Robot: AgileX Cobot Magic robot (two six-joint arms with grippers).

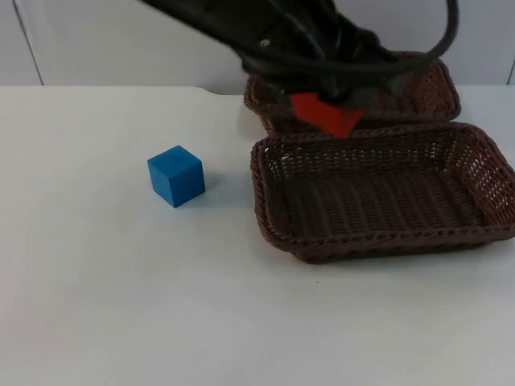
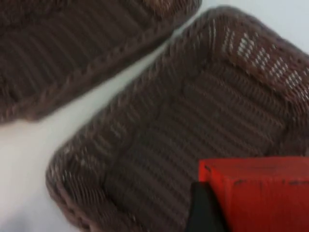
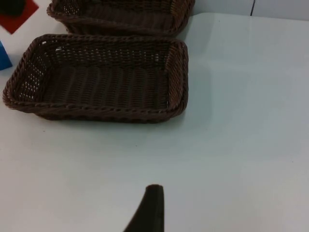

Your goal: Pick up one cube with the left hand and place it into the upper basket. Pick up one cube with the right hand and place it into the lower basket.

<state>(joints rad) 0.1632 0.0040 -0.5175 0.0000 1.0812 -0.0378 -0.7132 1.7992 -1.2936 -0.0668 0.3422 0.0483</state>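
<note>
The lower basket (image 1: 378,197) sits nearest on the white table (image 1: 121,305), its woven floor bare and its near rim running unbroken. A wide stretch of open table lies in front of that rim, and more spreads out beside the basket's short wall on the right arm's side, as the right wrist view shows. The blue cube (image 1: 176,175) stands by itself on the table beside the basket's other short wall, well apart from it, with free room all round.

The right tool waits over the bare table in front of the lower basket (image 3: 101,79); one black fingertip (image 3: 149,208) can be seen, and I cannot tell how its fingers stand.

Beyond the lower basket's far rim lies the upper basket (image 1: 434,88), the two rims close together with a thin strip of table between them. The left arm reaches across the upper basket, and the left tool (image 1: 326,108) hangs over the gap between the two rims, clamped on the red cube (image 1: 326,115). In the left wrist view the red cube (image 2: 260,193) is above the woven floor of a basket (image 2: 159,154), clear of its walls. Behind the upper basket the table ends at the grey wall (image 1: 105,40).
</note>
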